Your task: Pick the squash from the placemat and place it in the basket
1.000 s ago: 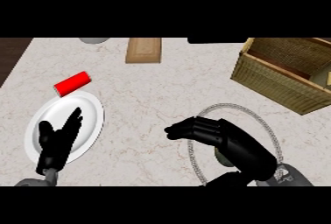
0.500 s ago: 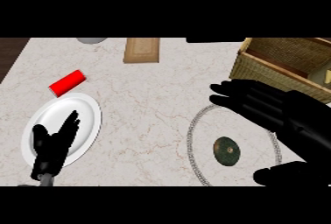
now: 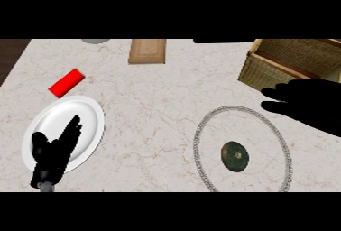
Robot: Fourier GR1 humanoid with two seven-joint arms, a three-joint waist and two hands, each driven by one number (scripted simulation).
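While both hands show above the pale marble counter (image 3: 153, 122), this is how it lies from the near edge to the far edge.

Left hand: the left hand (image 3: 54, 151) rests open at the lower left, fingers straight and pointing up, holding nothing, and lies over the white plate (image 3: 86, 115).

Squash: the squash (image 3: 235, 156) is a dark green round seen from above, lying on the placemat (image 3: 200, 135) a little below its middle; no hand touches it.

Placemat: round, marble-coloured like the counter, edged with a grey braided ring, at the lower right.

Right hand: the right hand (image 3: 310, 101) comes in from the right edge above the upper right of the placemat, fingers pointing left, slightly spread and holding nothing; it is apart from the squash.

Red block: a small red block (image 3: 66, 83) lies tilted just beyond the plate.

Basket: the woven basket (image 3: 263, 72) stands at the far right corner, just behind the right hand.

Board: a wooden board (image 3: 147, 51) lies at the far edge, with a grey object (image 3: 95, 40) to its left, cut off by the edge.
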